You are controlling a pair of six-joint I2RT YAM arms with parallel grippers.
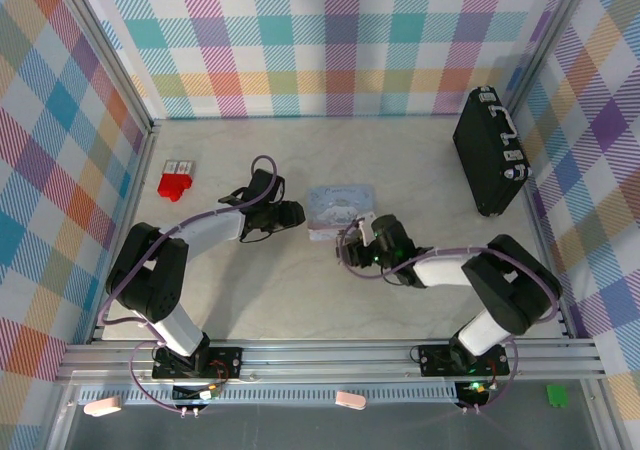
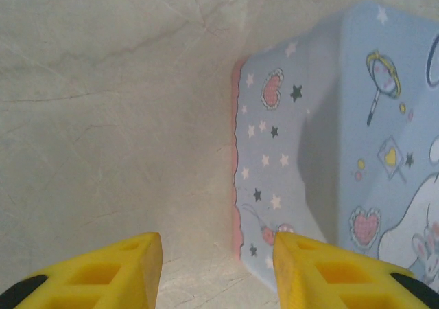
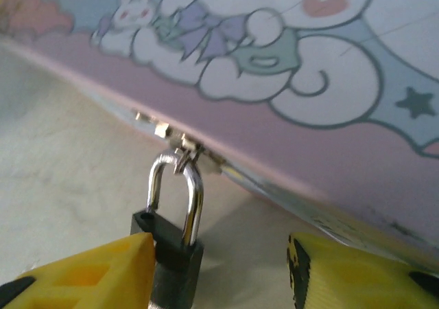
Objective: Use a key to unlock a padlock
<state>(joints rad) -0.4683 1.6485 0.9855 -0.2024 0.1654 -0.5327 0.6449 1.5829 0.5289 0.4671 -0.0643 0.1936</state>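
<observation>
The padlock (image 3: 175,261) has a black body and a silver shackle (image 3: 192,192) hooked through a small hasp on the pastel tin's (image 3: 274,62) pink lower edge. The shackle's left leg seems to end just above a hole in the body. My right gripper (image 3: 219,254) is open; its left finger (image 3: 103,268) touches the padlock body and its right finger (image 3: 343,268) stands well apart. The key is hidden. My left gripper (image 2: 216,250) is open at the tin's (image 2: 315,151) left corner with nothing between its fingers. From above, both grippers (image 1: 293,213) (image 1: 362,232) flank the tin (image 1: 338,208).
A big black hard case (image 1: 490,150) lies at the back right by the wall. A small red object (image 1: 175,183) sits at the back left. Plaid walls close in the table on three sides.
</observation>
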